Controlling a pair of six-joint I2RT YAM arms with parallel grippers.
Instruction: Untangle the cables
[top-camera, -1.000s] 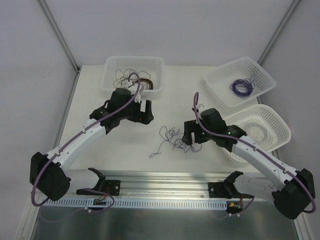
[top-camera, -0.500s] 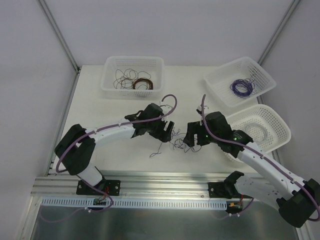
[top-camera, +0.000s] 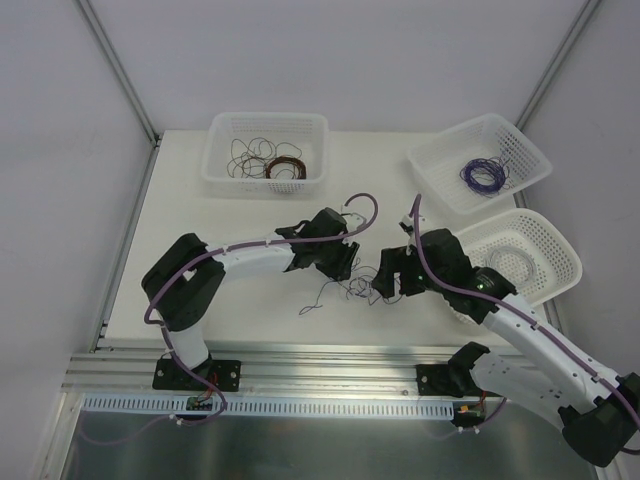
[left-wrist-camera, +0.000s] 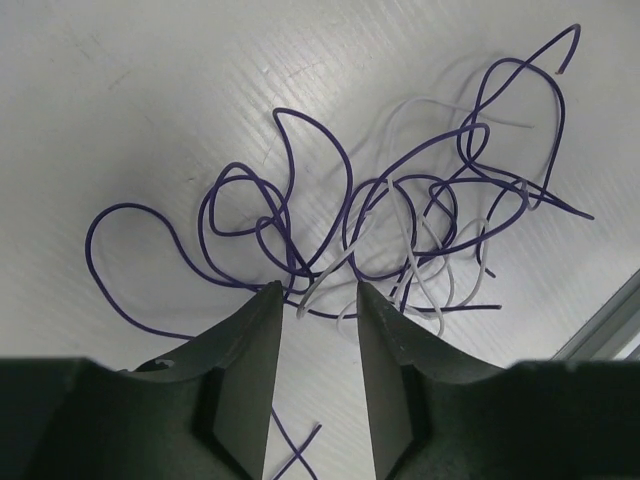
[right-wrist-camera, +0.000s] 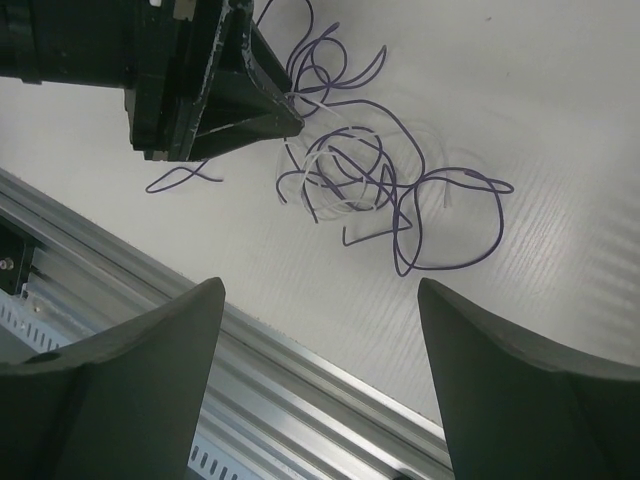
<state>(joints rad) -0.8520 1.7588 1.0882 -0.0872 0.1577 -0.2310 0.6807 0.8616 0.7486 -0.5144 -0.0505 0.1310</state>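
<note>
Purple and whitish hair-thin wire, one clump: the cables (left-wrist-camera: 400, 230), lying loose on the white table (top-camera: 200, 230) near its middle, between the two grippers and just far of the metal rail (top-camera: 330, 360).

Left gripper (left-wrist-camera: 318, 295): set low at the clump's left edge. Fingers narrowly parted. A purple loop and a whitish strand cross the mouth of the gap; nothing looks clamped.

Right gripper (right-wrist-camera: 320, 290): over the clump's right side. Fingers spread wide, holding nothing, and apparently above the wires, not among them.

Also present, all well apart from the clump:
- far-left basket (top-camera: 222, 172), with loose wires and a red-brown coil
- far-right basket (top-camera: 430, 170), with a purple coil
- right basket (top-camera: 560, 250), with a whitish coil

Step in hand, as judged: each side takes a hold so the clump can be drawn apart.

Handling notes:
- The left gripper should close on one strand only, not the whole bundle at its tips.
- The right gripper should take an outlying purple loop on its own side, where the wire lies clear of the knot.
- Pull slowly, low and in opposite directions.
- Ease off if the crossings tighten.
- Wire this thin is likely to slip from the pads, so the hold wants checking before any pull.
</note>
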